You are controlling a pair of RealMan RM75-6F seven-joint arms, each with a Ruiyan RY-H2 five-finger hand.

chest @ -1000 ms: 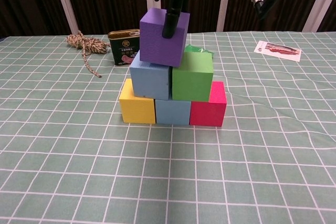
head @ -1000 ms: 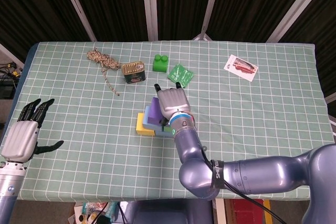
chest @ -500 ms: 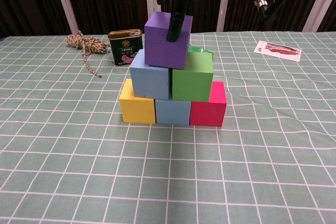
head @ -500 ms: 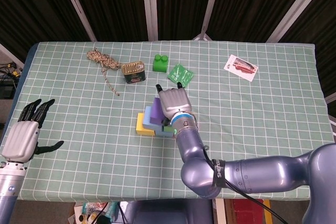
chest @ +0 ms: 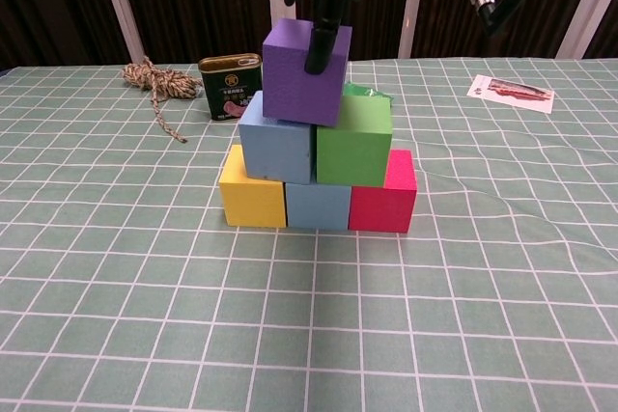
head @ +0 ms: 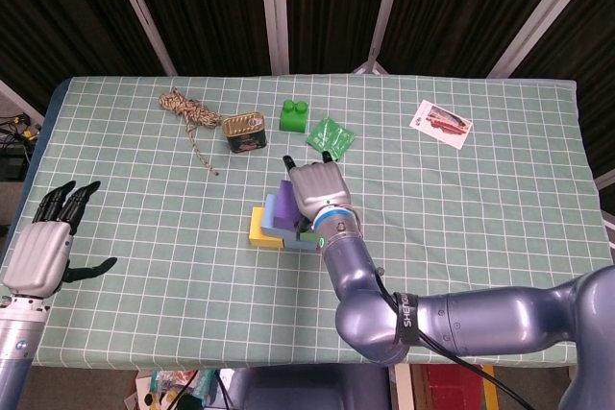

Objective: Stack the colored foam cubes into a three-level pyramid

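Our right hand sits over the block stack near the middle of the table, covering its top, with purple, blue and yellow showing at its left. Our left hand hangs with fingers spread at the table's left edge. Along the far edge lie a rope, a tin, a green brick, a green packet and a card.

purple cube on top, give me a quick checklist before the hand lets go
1. Purple cube rests on both the light blue cube and green cube: ok.
2. Purple cube sits level: not ok, slightly tilted.
3. Purple cube centred over the seam: not ok, it sits more toward the light blue cube.
4. Bottom row of yellow cube, blue cube and red cube is tight: ok.
5. Right hand holds the purple cube: ok.
6. Left hand away from the stack: ok.
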